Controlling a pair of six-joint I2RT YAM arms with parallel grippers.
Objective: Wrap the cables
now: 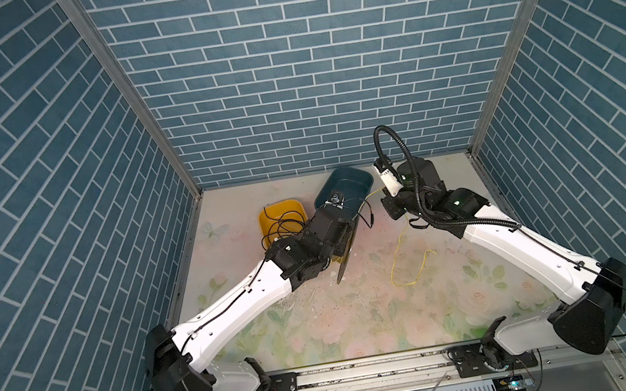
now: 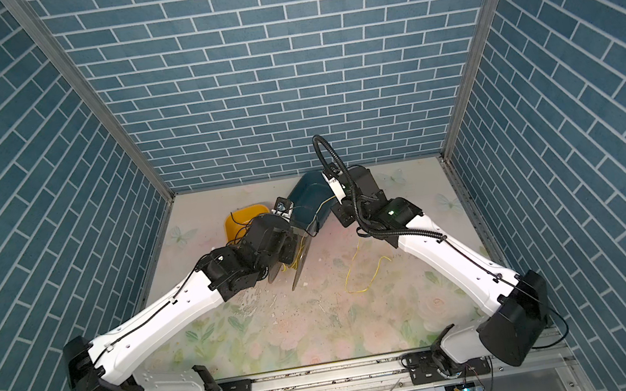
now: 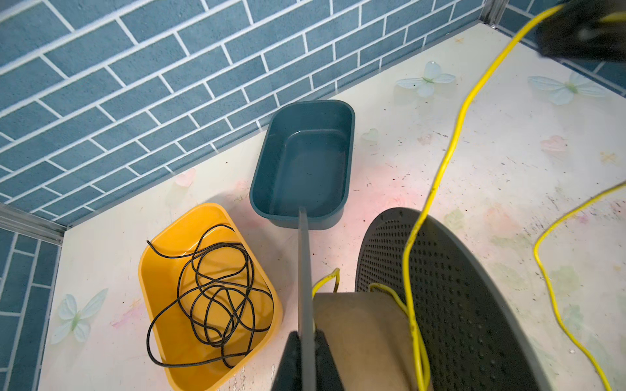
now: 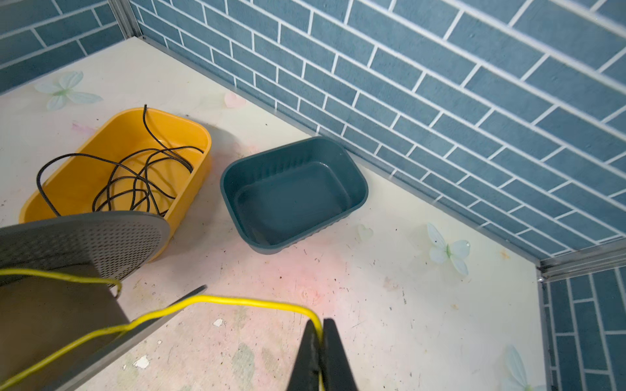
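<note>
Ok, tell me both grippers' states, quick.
Left gripper: shut on the thin edge-on flange of the grey perforated plastic reel.
Right gripper: shut on the thin bright yellow cable.

Your left arm reaches from the near left toward the far middle, its left gripper clamped tight on the reel flange, while your right arm reaches in from the near right, its right gripper pinched together on the yellow cables.
</note>
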